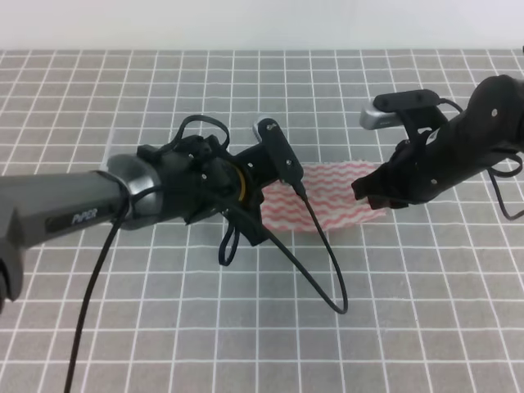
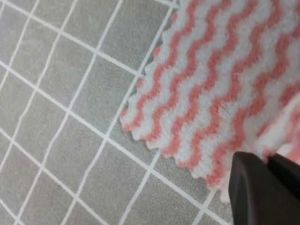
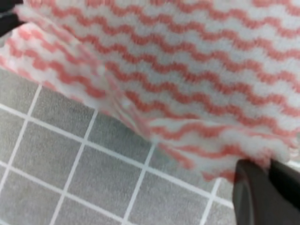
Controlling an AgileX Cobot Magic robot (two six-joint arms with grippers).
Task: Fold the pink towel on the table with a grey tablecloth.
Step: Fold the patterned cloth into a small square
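Both hands [image 2: 262, 161] pinching pink towel [image 1: 340, 196]

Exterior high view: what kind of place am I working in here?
Probably a lab test bench: a table with a grey tablecloth marked in a white grid, one pink towel, a plain pale wall, nothing household.

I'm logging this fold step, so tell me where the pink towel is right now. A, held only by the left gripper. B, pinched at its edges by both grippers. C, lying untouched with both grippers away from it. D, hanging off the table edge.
B: both wrist views show dark fingertips closed on the pink towel, left gripper and right gripper alike.
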